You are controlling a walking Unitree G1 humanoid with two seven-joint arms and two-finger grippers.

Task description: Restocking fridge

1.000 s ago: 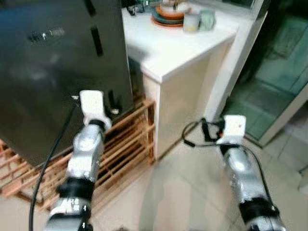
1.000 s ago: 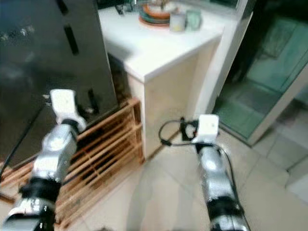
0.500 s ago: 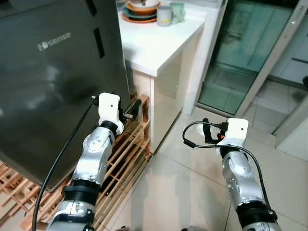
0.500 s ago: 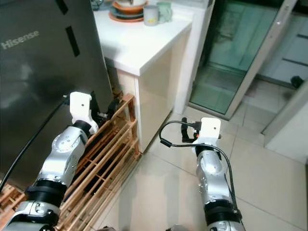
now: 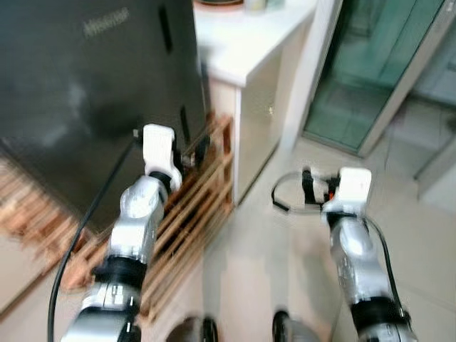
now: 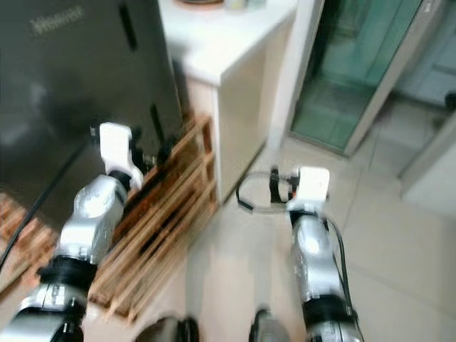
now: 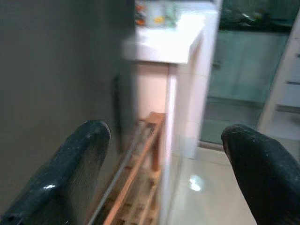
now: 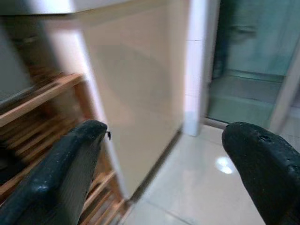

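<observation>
The dark grey fridge [image 5: 85, 85] stands closed at the left, raised on a wooden slatted pallet [image 5: 206, 189]. My left gripper [image 7: 168, 140] is held out in front of the fridge's lower right corner. It is open with nothing between its fingers [image 7: 79, 154]. My right gripper [image 8: 164, 136] hovers over the tiled floor, facing the side of the white counter [image 8: 136, 84]. This gripper is open too and holds nothing. Both silver arms reach forward in the left eye view, which is blurred.
A white counter [image 5: 249, 53] with dishes at its far end stands right of the fridge. A glass sliding door [image 5: 363, 78] is at the right. Pale floor tiles [image 5: 256, 263] lie between the arms. A black cable [image 5: 85, 221] hangs beside my left arm.
The whole picture has shifted and blurred, so the camera has moved and tilted further down. Both arms hold much the same pose, with the grippers still open.
</observation>
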